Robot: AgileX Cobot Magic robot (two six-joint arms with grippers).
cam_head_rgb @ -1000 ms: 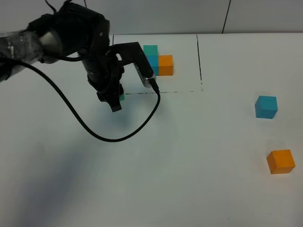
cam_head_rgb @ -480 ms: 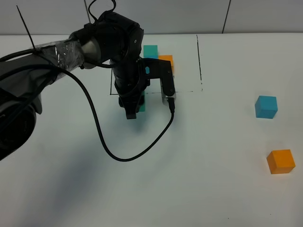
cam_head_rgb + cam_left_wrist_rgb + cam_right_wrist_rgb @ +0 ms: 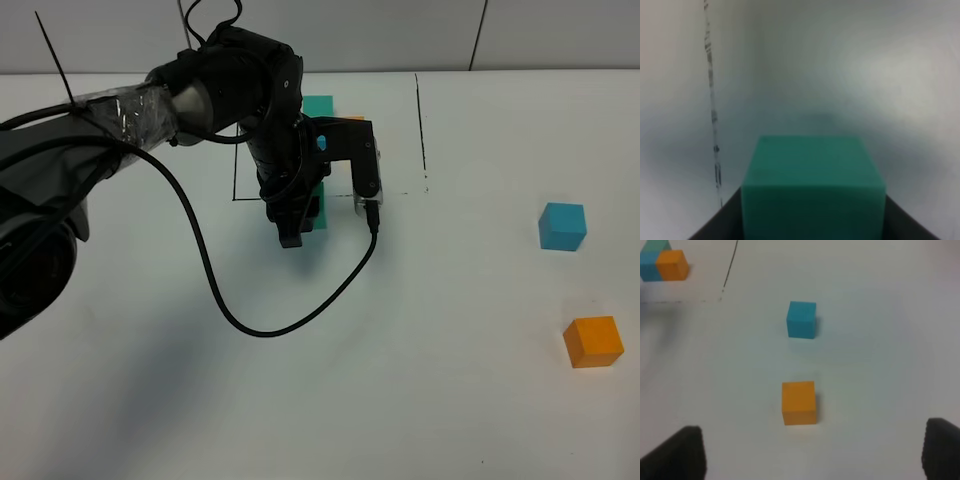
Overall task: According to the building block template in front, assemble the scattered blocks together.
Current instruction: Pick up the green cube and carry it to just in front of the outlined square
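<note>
My left gripper (image 3: 296, 226) is shut on the teal-green cube (image 3: 315, 207), just below the drawn black frame's lower edge; the left wrist view shows that cube (image 3: 812, 172) between the dark fingers (image 3: 715, 227). The template (image 3: 319, 106) sits inside the frame, partly hidden by the left arm; it also shows in the right wrist view (image 3: 662, 262). The blue cube (image 3: 562, 226) (image 3: 801, 319) and the orange cube (image 3: 593, 341) (image 3: 799, 402) lie loose at the right. My right gripper (image 3: 815, 452) hovers open near the orange cube, out of the high view.
The frame's black line (image 3: 421, 120) runs down the table behind the arm, and is seen beside the held cube (image 3: 712, 115). A black cable (image 3: 250, 320) loops from the left arm over the white table (image 3: 420, 380).
The left arm has carried the teal-green cube to the right along the frame's lower edge. The blue and orange cubes have not moved.
</note>
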